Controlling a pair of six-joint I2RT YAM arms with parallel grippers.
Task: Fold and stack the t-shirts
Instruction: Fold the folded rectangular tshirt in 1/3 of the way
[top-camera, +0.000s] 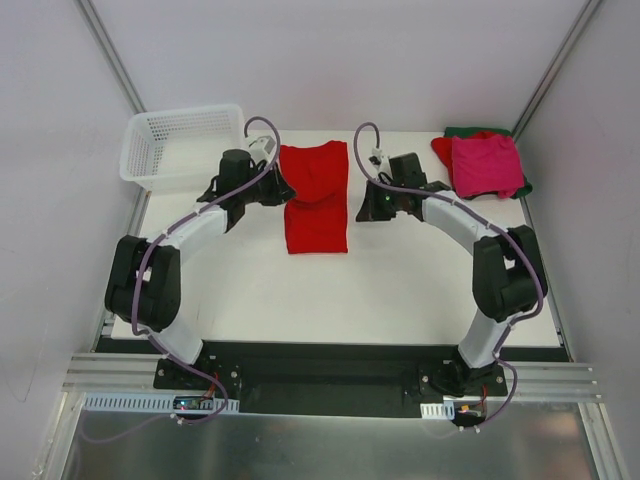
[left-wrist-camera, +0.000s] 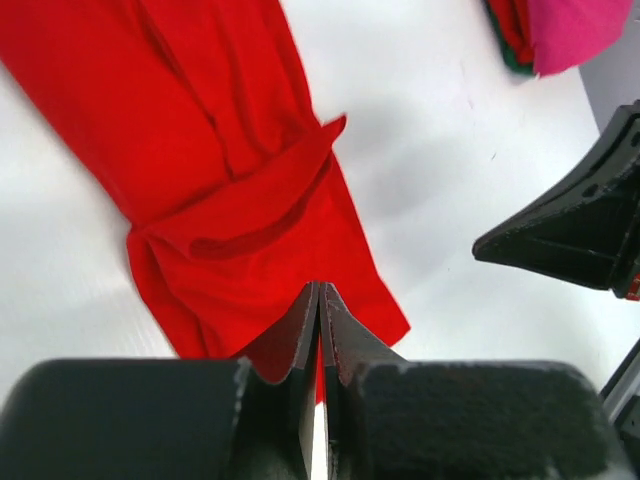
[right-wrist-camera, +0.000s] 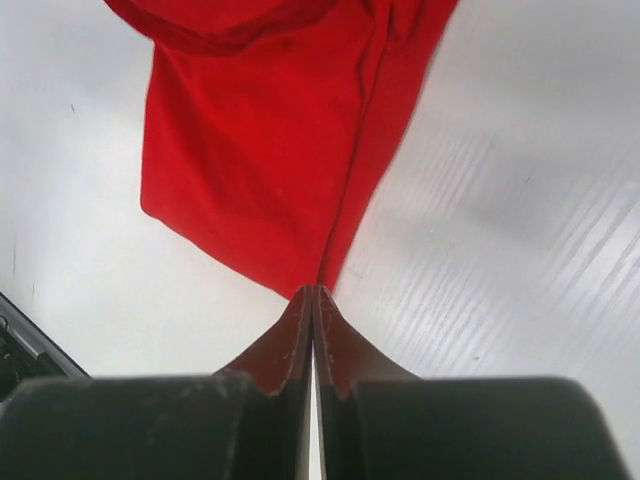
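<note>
Left gripper (left-wrist-camera: 318, 292) has its jaws pressed together, tips over the left edge of the bright red t-shirt (top-camera: 317, 200); right gripper (right-wrist-camera: 313, 292) is likewise closed, tips at a corner on the other side. Whether either pinches cloth cannot be told. That shirt lies as a narrow strip mid-bench (top-camera: 400, 280), between the 2 arms. A magenta-pink t-shirt (top-camera: 485, 165) tops a red t-shirt (top-camera: 441, 148) and a dark green t-shirt (top-camera: 468, 131) at the far right corner. A white mesh basket (top-camera: 180, 145) sits far left.
</note>
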